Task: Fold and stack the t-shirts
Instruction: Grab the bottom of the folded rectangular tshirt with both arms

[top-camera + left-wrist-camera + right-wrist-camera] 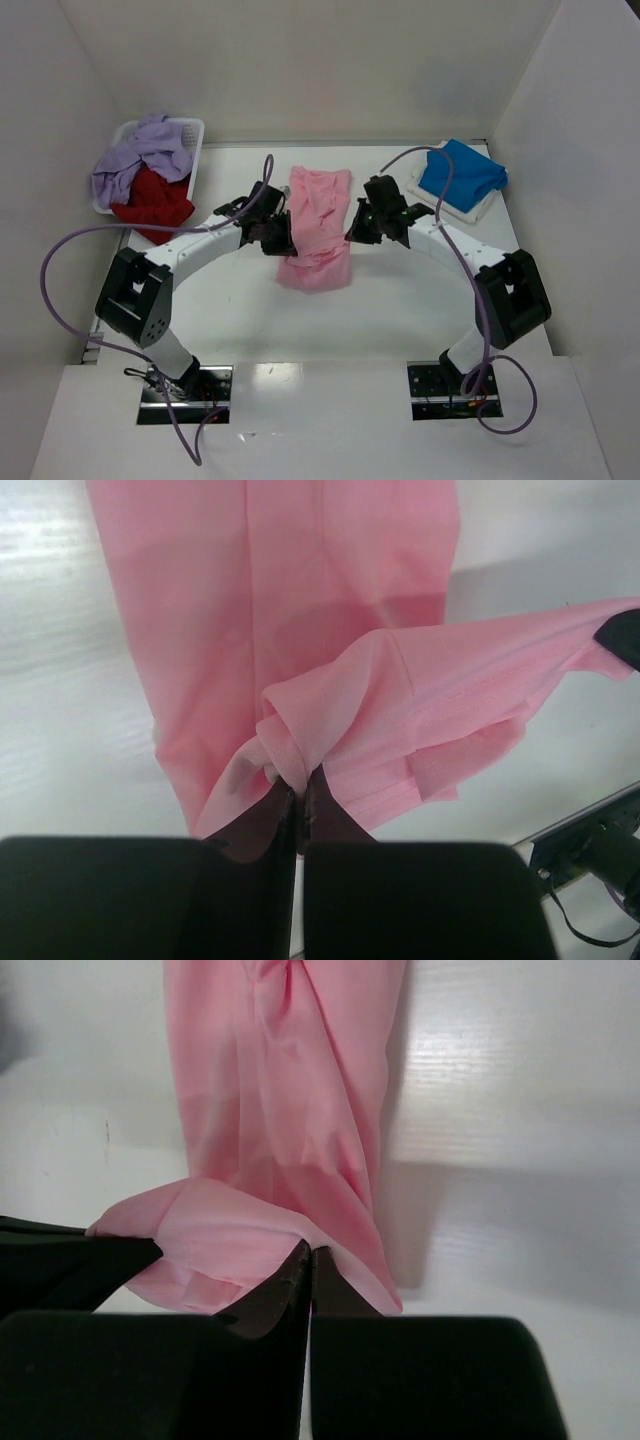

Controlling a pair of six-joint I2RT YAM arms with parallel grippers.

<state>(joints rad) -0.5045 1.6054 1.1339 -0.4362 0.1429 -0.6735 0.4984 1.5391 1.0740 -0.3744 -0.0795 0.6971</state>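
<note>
left end effector (pixel 300 794): pinched tight on pink shirt (pixel 318 215) | right end effector (pixel 309 1260): pinched tight on same shirt | desk (pixel 400 300): shirt mid-desk

Bright even overhead light, soft shadows, glare on near table (pixel 330 372), foreground claws blurred in wrist views

No text, label, brand, number or sign can be read in any of the three views.

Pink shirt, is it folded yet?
Half-folded: the pink shirt is a narrow strip, an edge pinched by left end effector and right end effector.
</note>
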